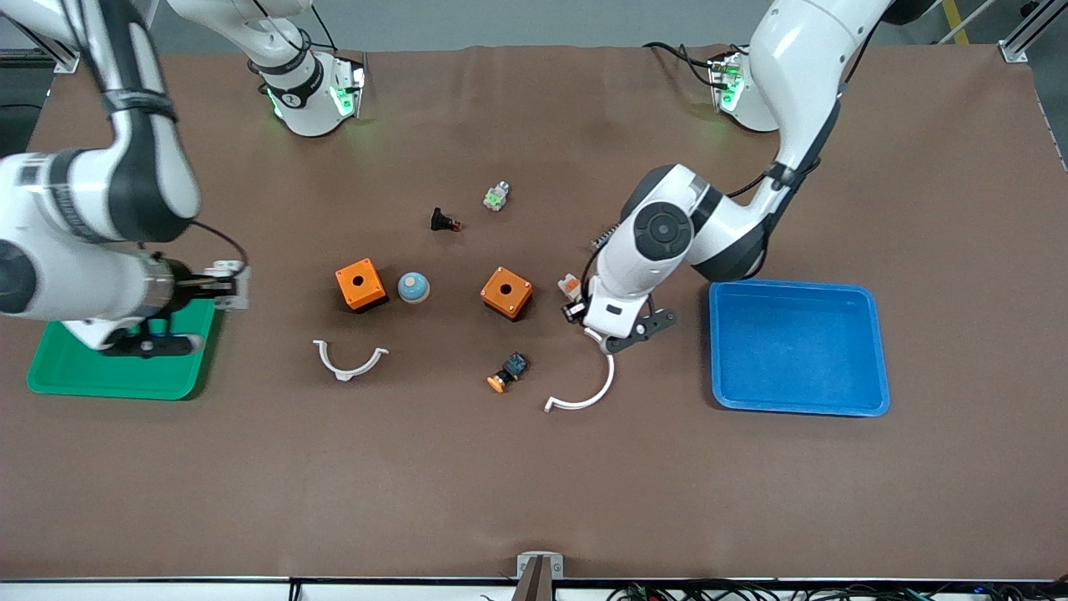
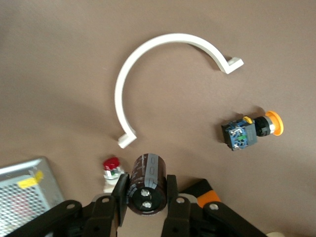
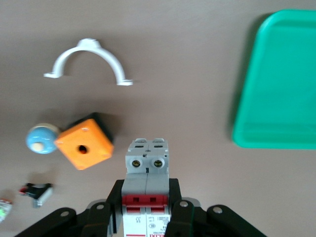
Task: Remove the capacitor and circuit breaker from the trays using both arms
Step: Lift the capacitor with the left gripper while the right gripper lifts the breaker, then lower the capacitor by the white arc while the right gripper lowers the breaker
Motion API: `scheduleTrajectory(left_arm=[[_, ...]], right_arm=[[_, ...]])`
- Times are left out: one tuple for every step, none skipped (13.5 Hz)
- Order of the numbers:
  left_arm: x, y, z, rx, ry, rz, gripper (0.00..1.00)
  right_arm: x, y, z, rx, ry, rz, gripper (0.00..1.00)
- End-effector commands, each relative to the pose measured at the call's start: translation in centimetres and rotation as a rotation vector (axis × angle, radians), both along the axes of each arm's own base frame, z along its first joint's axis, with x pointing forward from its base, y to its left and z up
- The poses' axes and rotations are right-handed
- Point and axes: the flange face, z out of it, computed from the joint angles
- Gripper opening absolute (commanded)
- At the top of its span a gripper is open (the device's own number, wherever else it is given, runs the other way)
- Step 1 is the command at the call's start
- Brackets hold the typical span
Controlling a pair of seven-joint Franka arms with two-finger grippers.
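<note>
Over bare table at 9 o'clock of blue tray [image 1: 797,288], left gripper [image 2: 146,197] pinches capacitor [image 2: 147,180], axis along fingers; right gripper [image 3: 146,210] over the green tray's [image 3: 276,89] table-side edge pinches circuit breaker [image 3: 146,170], long axis likewise.

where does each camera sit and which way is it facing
front view: high across the table, facing both arms' bases; green tray, blue tray.
left wrist view: looks down past the left pincer, shut on the capacitor.
right wrist view: looks down past the right pincer, shut on the circuit breaker.
shared: left wrist and front both show the curved clip.
</note>
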Motion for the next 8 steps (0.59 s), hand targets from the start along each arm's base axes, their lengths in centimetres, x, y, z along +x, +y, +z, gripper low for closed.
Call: scheduleTrajectory(left_arm=[[2.0, -1.3, -2.1, -0.007, -0.005, 0.039, 0.01], [2.2, -2.2, -3.0, -0.022, -0.015, 0.045, 0.01], [2.5, -2.7, -3.8, -0.027, -0.041, 0.066, 0.01], [2.2, -3.6, -4.2, -0.027, -0.077, 0.066, 0.01], [2.3, -3.7, -5.5, -0.01, -0.105, 0.062, 0.01], [2.4, -3.7, -7.2, 0.001, -0.113, 0.064, 0.01], [2.2, -4.1, -7.9, 0.005, -0.116, 0.057, 0.01], [2.5, -3.6, -8.6, 0.014, -0.113, 0.058, 0.01]], right_arm=[[-1.9, 8.1, -0.9, -0.017, -0.021, -0.084, 0.2], [-2.7, 11.4, -1.6, -0.007, -0.037, -0.103, 0.2], [-3.2, 13.8, -2.7, 0.002, -0.055, -0.127, 0.2], [-3.8, 16.4, -4.3, 0.017, -0.074, -0.135, 0.19], [-4.5, 18.4, -5.9, 0.031, -0.094, -0.143, 0.19], [-4.9, 20.1, -7.6, 0.039, -0.116, -0.159, 0.19], [-5.3, 21.7, -9.5, 0.043, -0.139, -0.167, 0.19], [-5.4, 22.9, -11.1, 0.04, -0.155, -0.176, 0.19]])
